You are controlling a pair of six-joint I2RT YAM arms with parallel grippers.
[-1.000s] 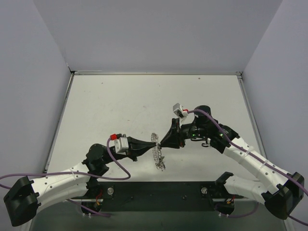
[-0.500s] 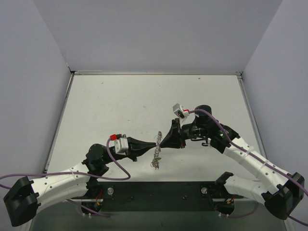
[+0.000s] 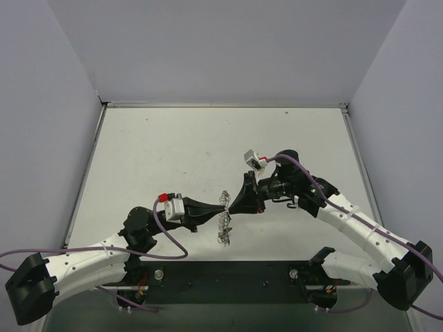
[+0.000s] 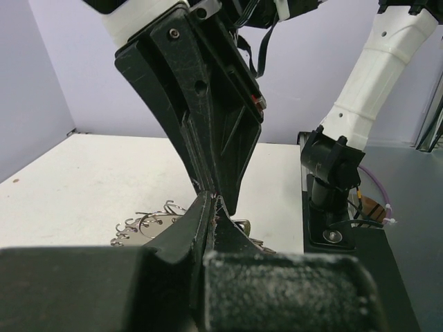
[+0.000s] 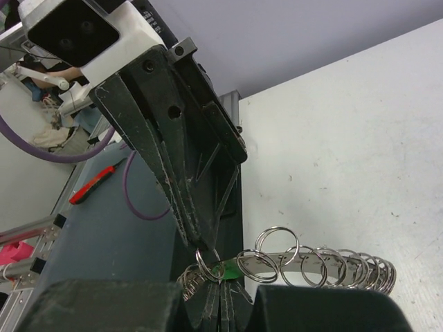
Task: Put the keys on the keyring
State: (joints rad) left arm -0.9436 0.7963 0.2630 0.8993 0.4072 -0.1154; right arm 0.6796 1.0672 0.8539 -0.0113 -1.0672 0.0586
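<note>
The keyring (image 3: pixel 223 223) hangs in the air between both grippers, above the table's near middle. It is a silvery band with several small split rings on it (image 5: pixel 325 266). It also shows below the fingertips in the left wrist view (image 4: pixel 149 223). My left gripper (image 3: pixel 223 207) is shut, its tips pinching a small split ring at the keyring's top (image 5: pixel 208 254). My right gripper (image 3: pixel 231 206) meets it tip to tip and is shut on a green key head (image 5: pixel 234 271) at the keyring. Other keys are not clearly visible.
The white table (image 3: pixel 173 152) lies under the hanging keyring, walled on three sides. The black mounting rail (image 3: pixel 228 273) with both arm bases runs along the near edge. The right arm's base (image 4: pixel 332 187) stands close on the right in the left wrist view.
The right gripper has shifted slightly left and the hanging keyring's lower end has swung a little left. Both grippers stay shut, tip to tip.
</note>
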